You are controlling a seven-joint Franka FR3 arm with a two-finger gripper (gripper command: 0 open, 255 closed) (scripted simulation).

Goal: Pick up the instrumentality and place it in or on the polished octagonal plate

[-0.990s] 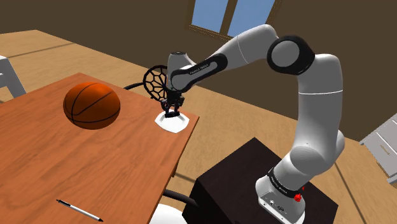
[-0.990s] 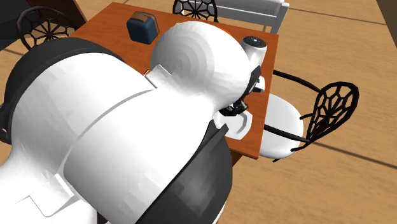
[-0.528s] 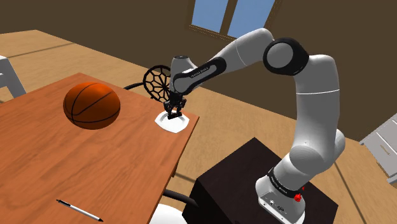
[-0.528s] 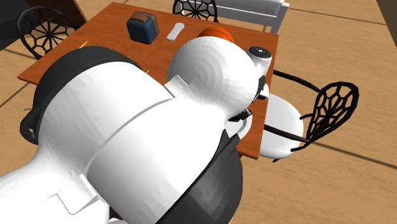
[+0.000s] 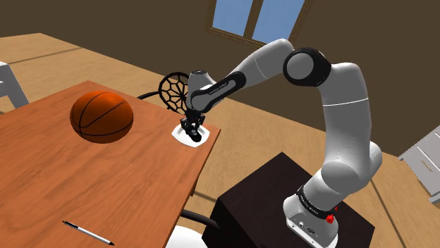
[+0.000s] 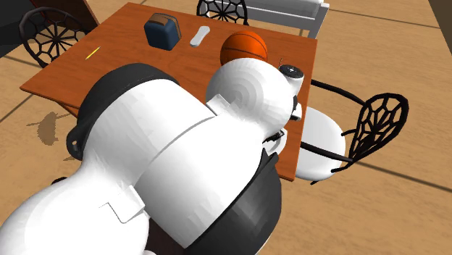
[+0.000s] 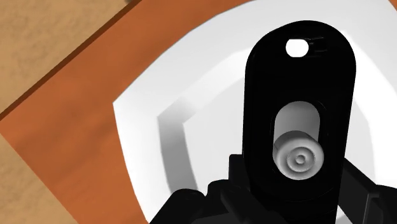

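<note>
Stand [image 5: 282, 204]: a dark box is seen at the shoulder view's lower right, with the white arm [image 5: 343, 113] raised from it and bent over toward that view's left
Pen [image 5: 87, 233]: a black and white pen is laid flat near the tabletop's close edge, well apart from everything else
Tabletop [image 5: 106, 183]: a reddish-brown wooden surface is spread across the shoulder view's left half, with wooden floor seen past its edge
Basketball [image 5: 101, 116]: an orange ball is rested on the tabletop, apart from the plate, toward the shoulder view's left of it
Plate [image 5: 179, 135]: a white octagonal dish is set at the tabletop's corner, close to both edges; a raised rim and flat well are shown in the wrist view
Black device [image 7: 299, 83]: an oblong body, with a small white hole at one end and a grey round knob in a slot at its middle, is placed over the plate's well; whether the well is touched cannot be told
End effector [image 5: 191, 129]: it is pointed down at the plate, and the device's near end is clasped between its two black fingers
Chair [image 5: 173, 90]: a black webbed back is seen just behind the plate; a white seat is shown beside the tabletop's corner in the second exterior view
Far tabletop: a dark blue box [image 6: 163, 31] and a white oblong [image 6: 199, 35] are seen beyond the arm's bulk in the second exterior view
Window [image 5: 257, 17]: blue panes are set in the brown wall at the shoulder view's top
</note>
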